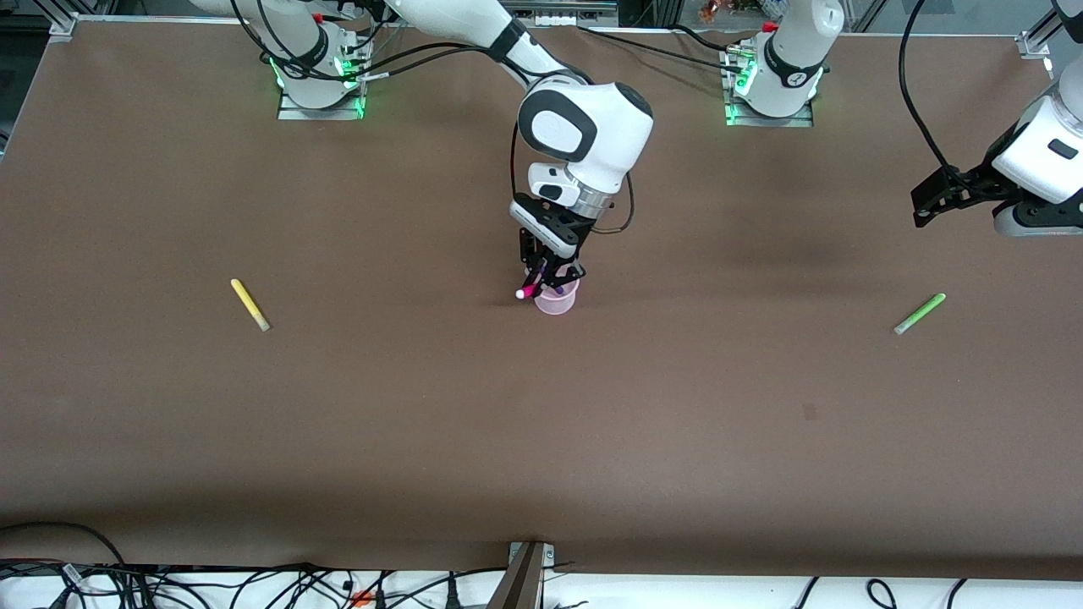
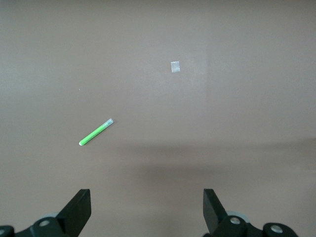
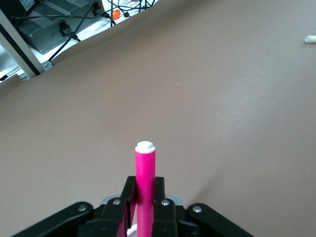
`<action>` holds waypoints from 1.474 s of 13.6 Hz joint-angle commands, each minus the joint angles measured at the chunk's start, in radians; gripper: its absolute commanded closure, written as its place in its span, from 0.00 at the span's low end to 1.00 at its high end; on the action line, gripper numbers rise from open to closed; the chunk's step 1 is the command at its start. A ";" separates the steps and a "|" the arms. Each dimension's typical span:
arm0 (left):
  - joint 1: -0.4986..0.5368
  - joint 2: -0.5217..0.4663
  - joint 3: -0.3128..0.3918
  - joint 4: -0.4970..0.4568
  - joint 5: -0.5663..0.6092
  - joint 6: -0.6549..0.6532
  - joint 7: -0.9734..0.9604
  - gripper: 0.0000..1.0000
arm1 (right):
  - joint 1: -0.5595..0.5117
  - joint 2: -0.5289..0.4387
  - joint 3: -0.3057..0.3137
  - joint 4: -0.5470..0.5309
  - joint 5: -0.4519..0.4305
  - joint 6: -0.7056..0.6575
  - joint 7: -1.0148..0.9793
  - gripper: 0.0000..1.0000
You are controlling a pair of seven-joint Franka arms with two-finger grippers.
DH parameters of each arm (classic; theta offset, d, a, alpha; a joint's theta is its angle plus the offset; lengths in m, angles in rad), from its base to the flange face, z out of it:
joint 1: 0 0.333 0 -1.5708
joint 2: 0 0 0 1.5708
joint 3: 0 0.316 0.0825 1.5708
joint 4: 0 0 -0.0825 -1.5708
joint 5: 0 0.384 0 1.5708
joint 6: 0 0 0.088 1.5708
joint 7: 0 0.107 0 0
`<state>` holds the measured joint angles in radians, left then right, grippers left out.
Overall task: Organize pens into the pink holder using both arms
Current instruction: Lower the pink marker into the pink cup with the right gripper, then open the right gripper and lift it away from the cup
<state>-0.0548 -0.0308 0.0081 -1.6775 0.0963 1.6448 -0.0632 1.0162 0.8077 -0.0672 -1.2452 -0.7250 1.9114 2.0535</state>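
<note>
Magenta pen (image 1: 530, 286) tilting in clenched right gripper (image 1: 548, 277) over pink holder (image 1: 557, 301); left gripper (image 2: 146, 210) waiting released above green pen (image 2: 96, 133).

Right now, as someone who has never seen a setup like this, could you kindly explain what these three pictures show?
Two white robot arms work at a brown table. The large picture looks down from across it; the other two come from wrist cameras. The right gripper, over the pink holder, is shut on the magenta pen. A purple pen seems to stand in the holder. The left gripper waits open above the green pen. The yellow pen lies toward the right arm's end.
</note>
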 commanded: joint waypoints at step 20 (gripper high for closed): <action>-0.017 -0.012 -0.008 0.010 -0.026 -0.045 0.036 0.00 | -0.542 -0.415 -0.039 0.069 0.746 -0.474 -1.253 0.01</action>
<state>-0.0682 -0.0332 -0.0021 -1.6753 0.0937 1.6196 -0.0507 0.5692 0.4333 -0.1255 -1.1520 -0.0313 1.5085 0.9876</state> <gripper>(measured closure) 0.000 0.004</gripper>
